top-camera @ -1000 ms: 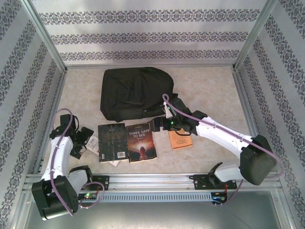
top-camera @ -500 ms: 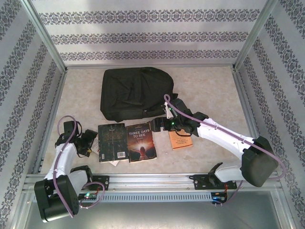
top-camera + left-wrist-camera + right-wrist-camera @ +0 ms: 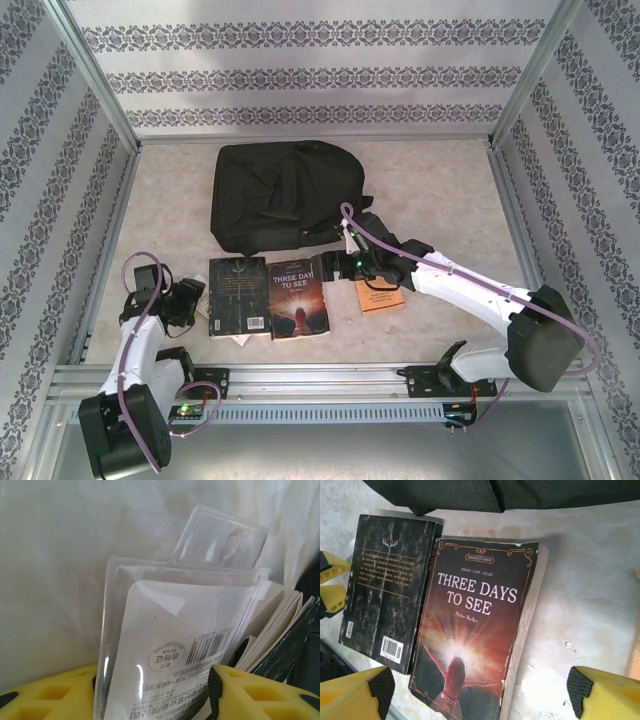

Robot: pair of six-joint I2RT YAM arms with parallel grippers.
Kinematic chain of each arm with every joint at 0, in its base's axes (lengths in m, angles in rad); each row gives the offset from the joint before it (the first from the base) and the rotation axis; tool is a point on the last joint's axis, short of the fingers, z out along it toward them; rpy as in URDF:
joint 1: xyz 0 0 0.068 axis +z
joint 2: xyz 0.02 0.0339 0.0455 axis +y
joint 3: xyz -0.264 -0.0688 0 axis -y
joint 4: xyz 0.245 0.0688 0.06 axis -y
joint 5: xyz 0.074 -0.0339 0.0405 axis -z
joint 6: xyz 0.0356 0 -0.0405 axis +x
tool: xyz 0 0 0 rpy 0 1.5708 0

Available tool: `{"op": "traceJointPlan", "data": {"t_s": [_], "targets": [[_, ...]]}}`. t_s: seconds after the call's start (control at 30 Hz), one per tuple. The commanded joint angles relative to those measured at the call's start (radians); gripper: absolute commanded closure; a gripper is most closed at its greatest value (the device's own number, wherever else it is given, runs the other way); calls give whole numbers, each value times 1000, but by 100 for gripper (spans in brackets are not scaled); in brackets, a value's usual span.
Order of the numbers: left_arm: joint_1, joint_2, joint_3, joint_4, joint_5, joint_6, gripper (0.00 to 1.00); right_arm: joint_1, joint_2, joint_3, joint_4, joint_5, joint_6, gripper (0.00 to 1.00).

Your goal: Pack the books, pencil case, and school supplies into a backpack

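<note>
Left fingers (image 3: pixel 260 695) flank a clear packet (image 3: pixel 170 630), grip we cannot tell; right fingers (image 3: pixel 355 692) spread over the brown book (image 3: pixel 475 630). We see the books (image 3: pixel 238 295) on the bench (image 3: pixel 440 180) beside the backpack (image 3: pixel 285 190), unpacked.

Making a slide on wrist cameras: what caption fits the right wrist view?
Open right hand above Three Days to See, which lies beside the black book near the backpack.

High rear overview, close wrist views, sharing the books (image 3: pixel 298 303)
</note>
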Motion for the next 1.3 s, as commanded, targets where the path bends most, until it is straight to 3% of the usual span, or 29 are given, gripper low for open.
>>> {"op": "traceJointPlan", "data": {"t_s": [0.0,0.17,0.37,0.7,1.03,1.27], "targets": [[1,-26,-40,113,51,9,52,20,17,16,20,-5,16,11],[-1,-7,-26,48,-5,37,72,38,50,63,-6,8,6,13],[-1,30,45,-25,-23,104,84,53,61,93,-23,27,0,14],[-5,-75,243,-250,-84,181,98,56,34,99,-58,87,-10,14],[-56,-51,486,-395,-196,218,100,56,22,116,-81,133,-11,14],[-113,-5,782,-464,-280,280,100,55,0,178,-152,188,-50,14]]}}
